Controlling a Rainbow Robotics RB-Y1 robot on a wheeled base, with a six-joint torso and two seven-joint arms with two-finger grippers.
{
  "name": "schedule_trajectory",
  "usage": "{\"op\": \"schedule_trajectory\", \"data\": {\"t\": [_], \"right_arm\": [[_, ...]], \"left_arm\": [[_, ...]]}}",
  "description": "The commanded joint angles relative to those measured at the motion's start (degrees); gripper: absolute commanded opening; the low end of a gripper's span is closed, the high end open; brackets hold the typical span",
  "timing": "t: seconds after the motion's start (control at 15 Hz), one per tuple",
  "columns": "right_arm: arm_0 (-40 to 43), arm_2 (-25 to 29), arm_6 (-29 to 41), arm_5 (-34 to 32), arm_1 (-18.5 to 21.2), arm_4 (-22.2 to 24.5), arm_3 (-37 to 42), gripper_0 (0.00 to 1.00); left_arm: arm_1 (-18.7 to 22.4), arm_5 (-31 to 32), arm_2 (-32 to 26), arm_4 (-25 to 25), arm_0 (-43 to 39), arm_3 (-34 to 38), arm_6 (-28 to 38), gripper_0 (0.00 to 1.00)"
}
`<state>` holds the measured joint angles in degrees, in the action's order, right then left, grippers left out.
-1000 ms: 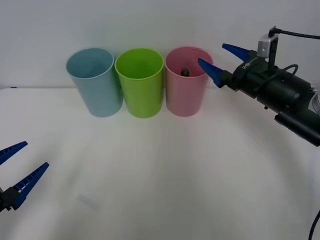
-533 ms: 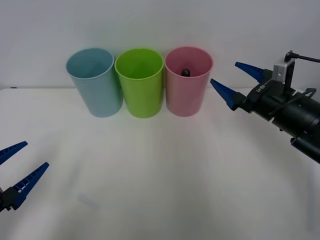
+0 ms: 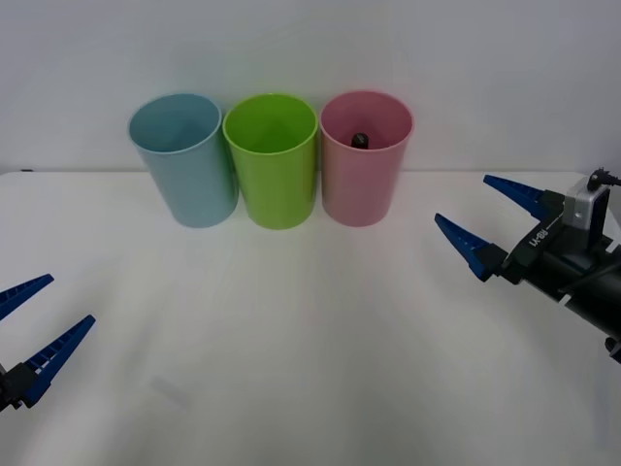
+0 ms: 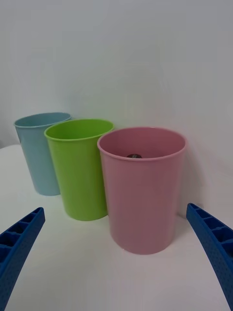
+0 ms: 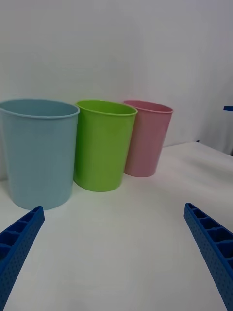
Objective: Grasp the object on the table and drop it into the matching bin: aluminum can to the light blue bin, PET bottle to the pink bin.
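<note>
Backing off from the pink bin (image 3: 367,155), the right hand (image 3: 495,219) has dropped lower and swung out toward the robot's right over the last 1 second; earlier it hovered beside the bin's rim, and now it sits well apart from it, low over the white surface (image 3: 310,320). Its 2 blue fingers are spread wide with nothing between them.

That retreat fits a drop already made. A small dark cap shows just inside the pink bin's mouth in the front view, and the right wrist view catches the same dark spot below the far rim, so the PET bottle (image 3: 359,139) appears to be resting inside the pink bin, the correct one for it. Only the cap can be seen; the body is hidden by the bin wall.

Beside the pink bin stands the green bin (image 3: 272,157), then the light blue bin (image 3: 182,155), all 3 upright in a row and close together at the back of the surface. Neither of those 2 seems to hold anything, though their depths are not fully visible.

Low at the robot's left, the left hand (image 3: 34,325) waits parked, fingers also apart and empty.

Judging from this, the sorting is done and what remains is only for the right arm to settle.
</note>
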<state>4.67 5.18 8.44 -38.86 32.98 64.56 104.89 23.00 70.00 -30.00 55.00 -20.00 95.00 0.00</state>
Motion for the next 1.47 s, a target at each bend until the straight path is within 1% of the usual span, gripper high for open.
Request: {"op": "schedule_trajectory", "data": {"t": [0.07, 0.27, 0.47, 0.53, 0.73, 1.07, 1.47], "right_arm": [[4.03, 1.41, -1.41, -1.13, -0.02, -0.66, 2.07, 1.0], [7.55, 2.99, -3.35, -3.33, -0.46, -1.81, 2.6, 1.0], [10.71, 6.51, -4.84, -8.33, -3.27, -1.81, 2.6, 1.0], [11.85, 6.95, -5.37, -9.04, -3.44, -1.9, 2.6, 1.0], [15.19, 8.53, -7.39, -10.36, -4.32, -2.69, 2.6, 1.0], [19.94, 11.87, -10.03, -13.34, -7.4, -2.95, 2.6, 1.0], [24.69, 14.15, -12.84, -13.87, -7.84, -3.3, 2.42, 1.0]], "left_arm": [[0.0, 0.0, 0.0, 0.0, 0.0, 0.0, 0.0, 1.0], [0.0, 0.0, 0.0, 0.0, 0.0, 0.0, 0.0, 1.0], [0.0, 0.0, 0.0, 0.0, 0.0, 0.0, 0.0, 1.0], [0.0, 0.0, 0.0, 0.0, 0.0, 0.0, 0.0, 1.0], [0.0, 0.0, 0.0, 0.0, 0.0, 0.0, 0.0, 1.0], [0.0, 0.0, 0.0, 0.0, 0.0, 0.0, 0.0, 1.0], [0.0, 0.0, 0.0, 0.0, 0.0, 0.0, 0.0, 1.0]]}}
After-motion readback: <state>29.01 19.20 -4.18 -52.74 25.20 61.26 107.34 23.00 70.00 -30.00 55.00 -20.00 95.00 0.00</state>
